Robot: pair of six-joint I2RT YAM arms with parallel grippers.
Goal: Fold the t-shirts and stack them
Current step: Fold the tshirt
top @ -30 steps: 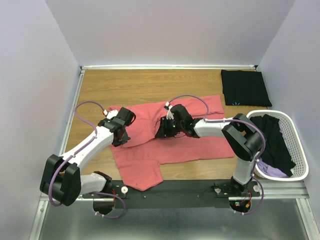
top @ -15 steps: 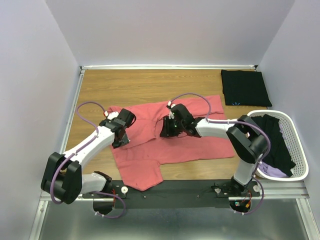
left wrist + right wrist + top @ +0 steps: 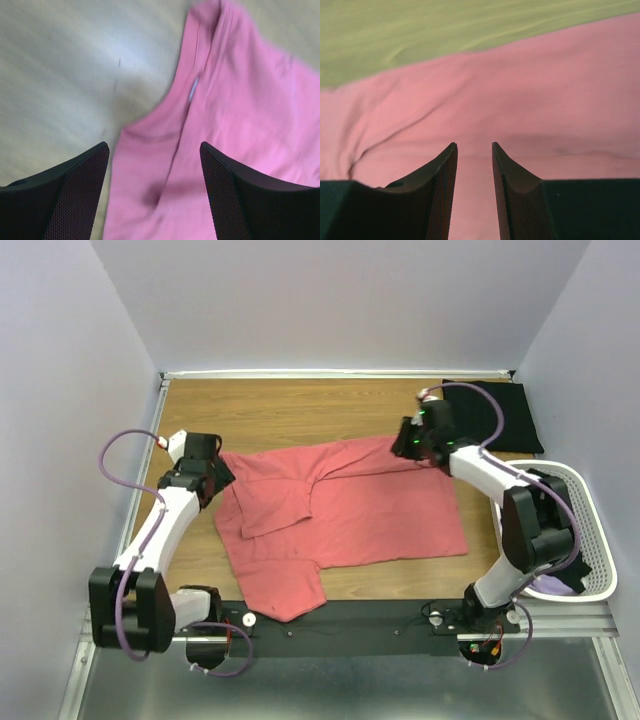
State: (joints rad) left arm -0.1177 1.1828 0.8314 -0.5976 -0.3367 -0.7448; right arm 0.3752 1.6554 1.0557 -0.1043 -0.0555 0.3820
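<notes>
Coral-pink t-shirt [image 3: 370,510] lies spread and partly creased on the wooden table [image 3: 280,405], to the left of the white basket [image 3: 604,558]. Your left gripper [image 3: 154,145] hangs over the shirt edge farthest from the basket. Its fingers are wide apart and released, with nothing between them; cloth and bare wood show below. Your right gripper [image 3: 474,144] is at the shirt's far corner on the basket side, fingers drawn close with a narrow gap. They do not pinch the cloth. A folded black t-shirt [image 3: 515,425] lies flat just beyond the basket's far rim. A lilac t-shirt [image 3: 552,586] lies inside the basket, partly hidden by your right arm.
</notes>
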